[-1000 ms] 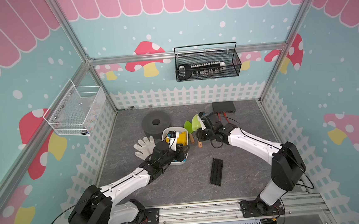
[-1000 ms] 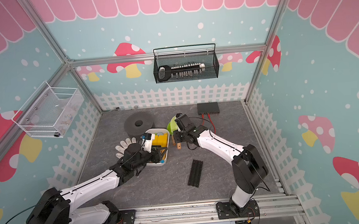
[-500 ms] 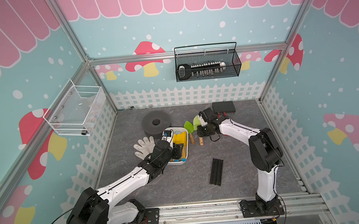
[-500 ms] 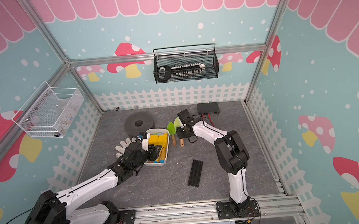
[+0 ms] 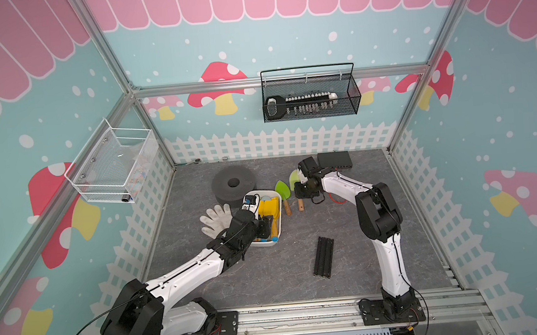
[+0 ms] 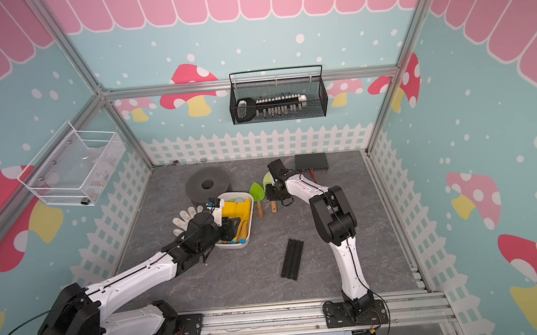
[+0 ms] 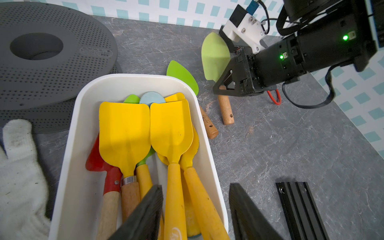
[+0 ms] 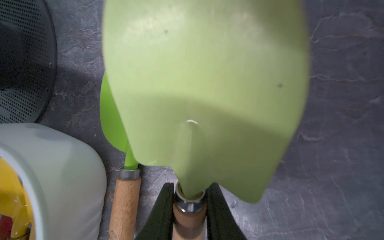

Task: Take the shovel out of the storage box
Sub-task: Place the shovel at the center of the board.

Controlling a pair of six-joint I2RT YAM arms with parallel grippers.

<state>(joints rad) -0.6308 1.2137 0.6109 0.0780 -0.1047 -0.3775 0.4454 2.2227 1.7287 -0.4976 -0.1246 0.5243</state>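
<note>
Shovel work is going on at both arms. The right gripper (image 8: 190,193) is clamping the metal collar of a pale green shovel (image 8: 203,83), which is already outside the storage box (image 7: 133,75), just beside its long wall. Whether the blade is resting on the table I cannot tell.

The left gripper (image 7: 195,187) is hanging with its jaws apart over the box's handle end, gripping nothing and straddling two yellow shovels (image 7: 170,128).

The right arm is probably setting down, so it should lower the shovel flat before letting go. It also needs to stay clear of the bright green shovel (image 7: 182,76) lying between its load and the box.

The left arm is likely facing the harder grasp. A second yellow shovel (image 7: 124,133) and a red shovel (image 7: 95,158) are crowding and overlapping in the box, so closing could catch two handles.

A white glove (image 7: 18,166) is lying beside the box's opposite wall, and a grey perforated disc (image 7: 52,79) is sitting past its blade end. A black rail (image 7: 299,207) is lying well apart from the box.
</note>
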